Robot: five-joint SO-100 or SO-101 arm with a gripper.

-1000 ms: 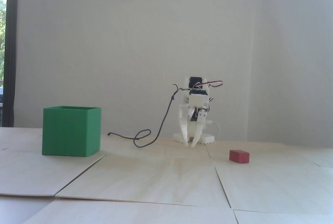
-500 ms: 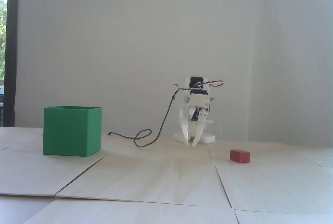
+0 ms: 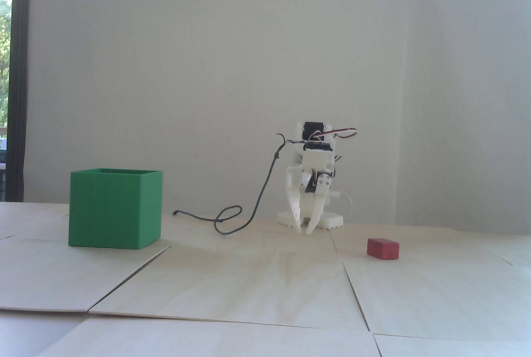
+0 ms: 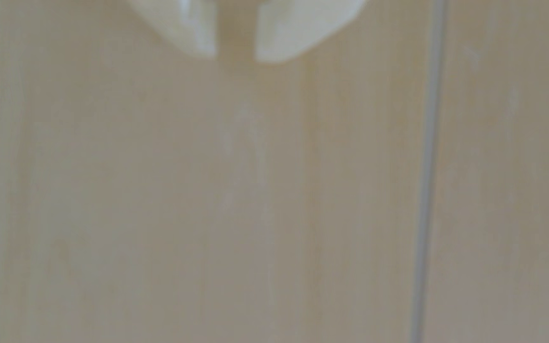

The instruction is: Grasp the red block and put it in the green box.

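1. Your gripper [image 3: 303, 231] hangs folded low in front of the arm's base [image 3: 327, 220], tips pointing down at the wooden panels [image 3: 265, 282]. The two white fingers [image 4: 194, 36] stand a narrow gap apart and hold nothing; the wrist view shows only bare wood and one panel seam [image 4: 428, 198] beneath them.
2. The red block [image 3: 382, 248] lies on the panels at about 4 o'clock from the gripper in the fixed view, well apart from it and nearer the camera. It is not in the wrist view, so steer by the fixed view first.
3. The step in hand, as I judge it, is the reach. Lift the fingertips clear of the wood, swing toward the block, and open the fingers wider before you descend; the present gap looks too narrow for it.
4. Turn the wrist so the fingers close across the block's short sides, and come down centred so you do not nudge it away.
5. The block is a small, solid, matte red brick with rounded edges, lying flat with its long face toward the camera.
6. The green box [image 3: 114, 207] stands at about 9 o'clock from the gripper, open top up, well apart from the block. A loose black cable [image 3: 257, 199] loops between arm and box; carry high over it.
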